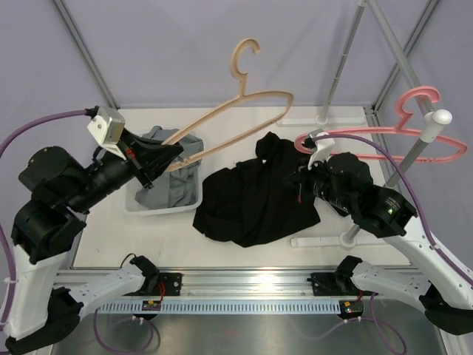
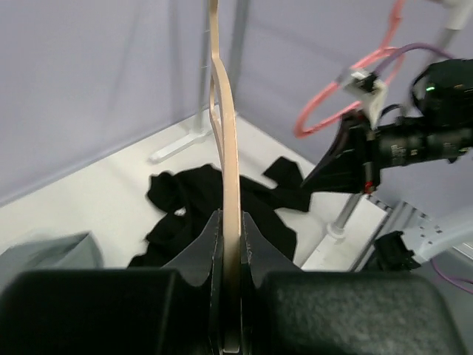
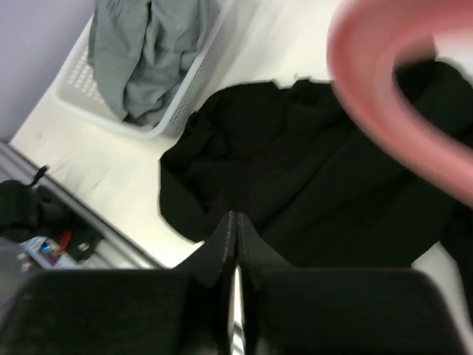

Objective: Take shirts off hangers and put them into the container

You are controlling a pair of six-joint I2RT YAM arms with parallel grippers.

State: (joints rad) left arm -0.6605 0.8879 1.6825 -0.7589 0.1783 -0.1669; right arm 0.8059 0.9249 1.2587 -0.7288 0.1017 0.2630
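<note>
Black cloth shirt (image 1: 255, 198) lies crumpled just right of the white plastic container (image 1: 159, 211), nearest the right gripper (image 3: 233, 219), whose jaws are pressed together; left gripper (image 2: 230, 225) pinches the tan wooden hanger (image 1: 244, 103).

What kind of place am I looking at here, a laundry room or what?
Probably a robotics lab test cell, not a laundry room: a white table boxed in by plain grey panels on metal posts, with two robot arms bolted to a rail at its near edge.

bright even light, soft shadows, pink hanger (image 3: 392, 103) blurred close-up
</note>
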